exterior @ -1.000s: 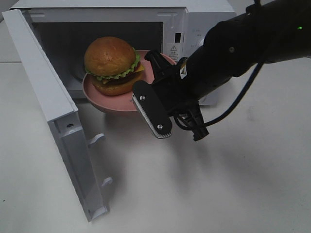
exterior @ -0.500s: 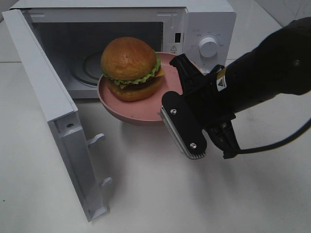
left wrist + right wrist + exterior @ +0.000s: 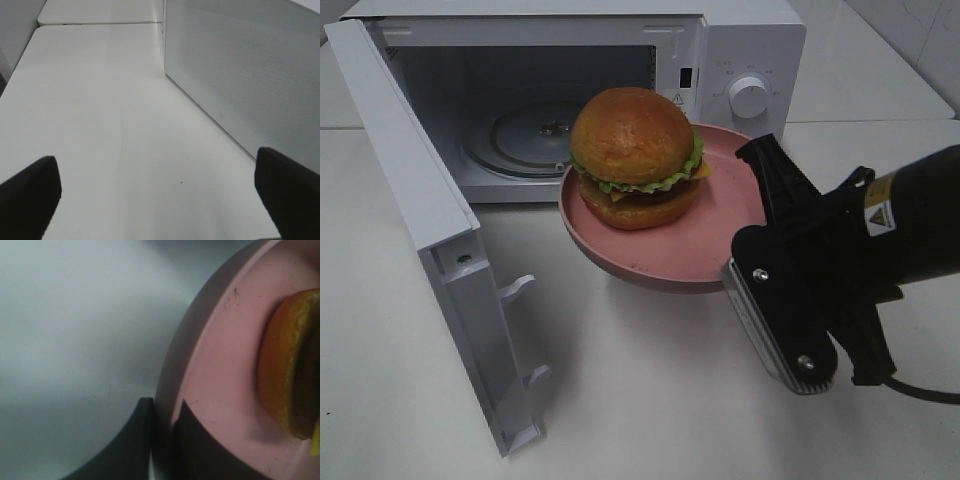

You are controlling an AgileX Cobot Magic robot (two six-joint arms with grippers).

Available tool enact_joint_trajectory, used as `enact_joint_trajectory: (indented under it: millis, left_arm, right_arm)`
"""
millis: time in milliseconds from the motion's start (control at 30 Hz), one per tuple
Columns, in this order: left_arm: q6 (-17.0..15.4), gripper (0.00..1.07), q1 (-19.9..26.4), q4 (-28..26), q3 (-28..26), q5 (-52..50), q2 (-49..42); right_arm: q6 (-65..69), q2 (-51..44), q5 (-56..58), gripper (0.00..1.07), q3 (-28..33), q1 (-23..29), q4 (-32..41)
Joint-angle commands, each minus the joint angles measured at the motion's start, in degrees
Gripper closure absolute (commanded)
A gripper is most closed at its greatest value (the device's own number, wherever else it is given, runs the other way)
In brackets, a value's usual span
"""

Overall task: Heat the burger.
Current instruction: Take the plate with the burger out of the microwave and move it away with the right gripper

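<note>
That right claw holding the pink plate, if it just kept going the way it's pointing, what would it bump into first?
Probably the table top. The right claw, shut on the pink plate carrying the burger, points down and to the left, toward the table top in front of the microwave. Depth is unclear, so exactly where the plate would touch down is uncertain.

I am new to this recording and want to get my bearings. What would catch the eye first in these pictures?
First the burger, sitting on a pink plate held in the air just in front of the open microwave. The black right gripper is clamped on the plate's rim, one finger under it and one over. The microwave door stands wide open on the left, and the glass turntable inside is bare.
</note>
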Motion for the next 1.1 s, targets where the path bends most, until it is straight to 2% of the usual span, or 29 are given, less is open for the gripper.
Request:
enact_joint_trajectory:
  millis: [33,367,567,667,700,767,800,933,1100]
  left_arm:
    - [-0.5,0.06,0.1,-0.3,0.2,-0.2,-1.1]
    - [-0.5,0.06,0.1,-0.3,0.2,-0.2,-1.1]
    - [-0.5,0.06,0.1,-0.3,0.2,-0.2,-1.1]
    - [-0.5,0.06,0.1,-0.3,0.2,-0.2,-1.1]
    - [-0.5,0.06,0.1,-0.3,0.2,-0.2,-1.1]
    - [-0.5,0.06,0.1,-0.3,0.2,-0.2,-1.1]
    - [-0.5,0.06,0.1,-0.3,0.2,-0.2,-1.1]
    - [-0.5,0.06,0.1,-0.3,0.2,-0.2,-1.1]
    - [-0.5,0.06,0.1,-0.3,0.2,-0.2,-1.1]
  right_arm:
    - [1.0,-5.3,-2.4,1.07,2.5,-0.2,0.0]
    - [3.3,-15.6,2.8,1.07,7.7,-0.2,-0.7]
    - [8.8,-20.7,7.7,1.07,9.2,-0.2,-5.2]
    - [16.0,-23.3,10.2,1.07,9.8,-0.2,-11.1]
    - [16.0,-23.3,10.2,1.07,9.8,-0.2,-11.1]
    - [22.6,-24.0,12.9,1.07,9.8,-0.2,-16.4]
    - [22.6,-24.0,12.9,1.07,9.8,-0.2,-16.4]
    - [35.9,-24.2,16.0,1.07,9.8,-0.2,-25.8]
    - [48.4,-24.2,18.6,1.07,9.8,-0.2,-31.7]
